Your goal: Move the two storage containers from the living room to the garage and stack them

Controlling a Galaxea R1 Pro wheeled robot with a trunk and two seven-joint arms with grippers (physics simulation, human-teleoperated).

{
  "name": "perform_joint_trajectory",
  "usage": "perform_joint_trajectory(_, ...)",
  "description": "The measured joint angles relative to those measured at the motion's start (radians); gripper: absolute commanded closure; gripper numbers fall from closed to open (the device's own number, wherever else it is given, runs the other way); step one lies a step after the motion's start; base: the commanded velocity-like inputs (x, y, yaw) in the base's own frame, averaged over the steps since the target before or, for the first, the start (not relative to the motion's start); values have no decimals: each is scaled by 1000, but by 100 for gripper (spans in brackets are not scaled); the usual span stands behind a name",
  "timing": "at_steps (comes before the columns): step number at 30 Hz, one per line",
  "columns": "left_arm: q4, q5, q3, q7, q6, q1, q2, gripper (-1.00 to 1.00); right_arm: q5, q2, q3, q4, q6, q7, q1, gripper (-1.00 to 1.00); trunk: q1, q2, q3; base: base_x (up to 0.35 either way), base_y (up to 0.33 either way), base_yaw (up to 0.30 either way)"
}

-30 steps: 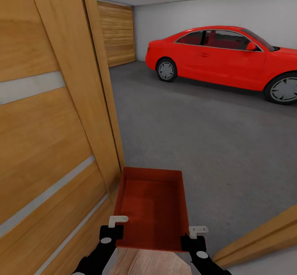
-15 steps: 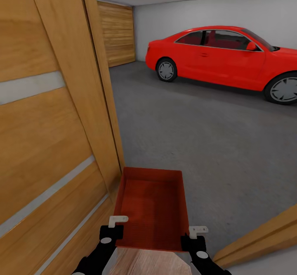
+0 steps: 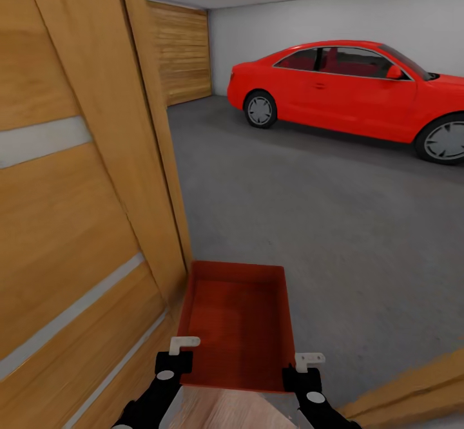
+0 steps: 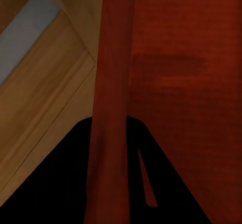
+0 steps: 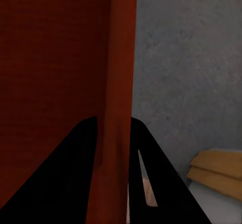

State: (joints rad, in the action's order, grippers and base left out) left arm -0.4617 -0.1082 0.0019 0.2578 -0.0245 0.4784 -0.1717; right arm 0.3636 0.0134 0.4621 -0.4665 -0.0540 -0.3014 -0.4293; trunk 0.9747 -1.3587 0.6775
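Shifted slightly rightward, view only — storage container (image 3: 236,326) held between left end effector (image 3: 183,346) and right end effector (image 3: 308,362), each clamped on a long wall, long axis pointing far toward garage floor (image 3: 309,223).

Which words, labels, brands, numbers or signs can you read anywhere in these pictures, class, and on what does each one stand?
None can be read.
The red car shows no plate or badge in the head view.
The orange-red container, held at its side walls by the left gripper and right gripper, is plain.
The wooden door bears only pale stripes.
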Motion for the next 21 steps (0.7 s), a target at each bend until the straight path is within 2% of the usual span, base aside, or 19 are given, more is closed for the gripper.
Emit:
perform_joint_trajectory(9,0,1,-1,2,0,0,0,100,-1,0,-1,0,0,1,0,100,0,0,0,303,0,0)
perform_joint_trajectory(17,1,0,-1,3,-1,0,-1,100,3,-1,0,0,1,2,0,100,0,0,0,101,0,-9)
perform_joint_trajectory(21,1,1,-1,2,-1,0,0,100,0,0,-1,0,1,2,0,100,1,0,0,10,0,-156)
